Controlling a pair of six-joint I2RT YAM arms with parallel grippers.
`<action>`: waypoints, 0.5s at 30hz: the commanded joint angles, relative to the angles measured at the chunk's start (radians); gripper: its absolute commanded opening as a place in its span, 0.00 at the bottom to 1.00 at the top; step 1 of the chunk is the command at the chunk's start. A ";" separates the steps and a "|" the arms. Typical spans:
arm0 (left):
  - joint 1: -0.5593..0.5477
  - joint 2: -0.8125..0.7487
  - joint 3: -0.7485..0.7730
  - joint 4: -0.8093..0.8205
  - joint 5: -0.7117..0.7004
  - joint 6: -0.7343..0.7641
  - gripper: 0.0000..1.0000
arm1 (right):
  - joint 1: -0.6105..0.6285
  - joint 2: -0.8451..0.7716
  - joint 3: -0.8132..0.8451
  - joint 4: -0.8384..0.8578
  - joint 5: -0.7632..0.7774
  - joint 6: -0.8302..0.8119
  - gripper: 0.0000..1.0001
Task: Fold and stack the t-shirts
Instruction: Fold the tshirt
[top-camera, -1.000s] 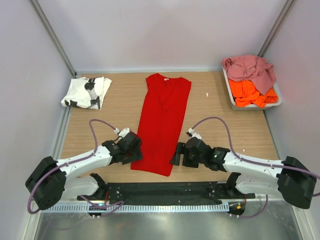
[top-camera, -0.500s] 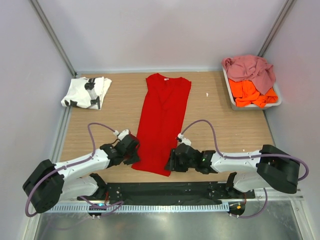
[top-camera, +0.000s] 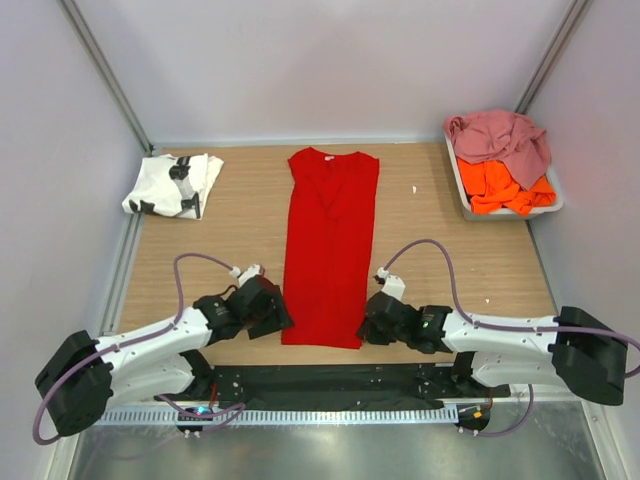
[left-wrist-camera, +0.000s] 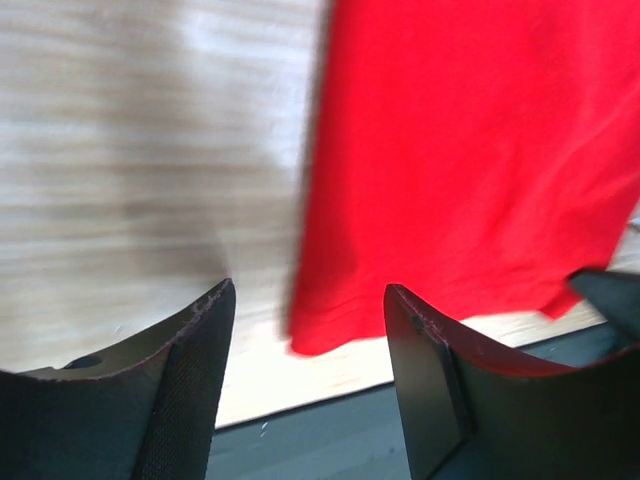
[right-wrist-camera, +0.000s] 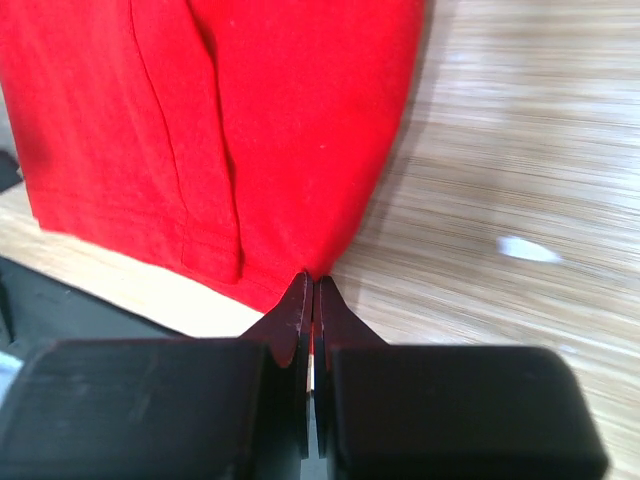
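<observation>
The red t-shirt (top-camera: 330, 250) is laid flat along the middle of the bench (top-camera: 450, 260) as a long, narrow strip, with the collar pointed to 12 o'clock and the hem to 6 o'clock. The left hand (top-camera: 280, 315) is set low at the hem's 7 o'clock corner; in its wrist view the hand (left-wrist-camera: 308, 300) is seen released, the fingers (left-wrist-camera: 190, 380) spread wide, and the corner of the red cloth (left-wrist-camera: 470, 150) is framed between them without being pinched. The right hand (top-camera: 372, 325) is placed at the hem's 5 o'clock corner; from its wrist view the hand (right-wrist-camera: 310, 285) is clenched, the two tips pressed together right on the edge of the red fabric (right-wrist-camera: 250, 120), which is nipped there. A white t-shirt (top-camera: 173, 185) with black print is kept folded at 10 o'clock on the bench. At 2 o'clock a pale tray (top-camera: 462, 190) is filled with a crumpled pink t-shirt (top-camera: 500, 135) heaped partly over an orange t-shirt (top-camera: 505, 185).
</observation>
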 joint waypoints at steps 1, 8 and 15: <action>-0.046 -0.046 0.024 -0.110 -0.062 -0.012 0.63 | 0.003 -0.053 -0.020 -0.110 0.101 -0.011 0.01; -0.182 0.095 0.136 -0.123 -0.160 -0.044 0.65 | 0.003 -0.059 -0.048 -0.122 0.099 -0.006 0.01; -0.277 0.287 0.211 -0.056 -0.168 -0.073 0.65 | 0.003 -0.070 -0.043 -0.140 0.107 -0.008 0.01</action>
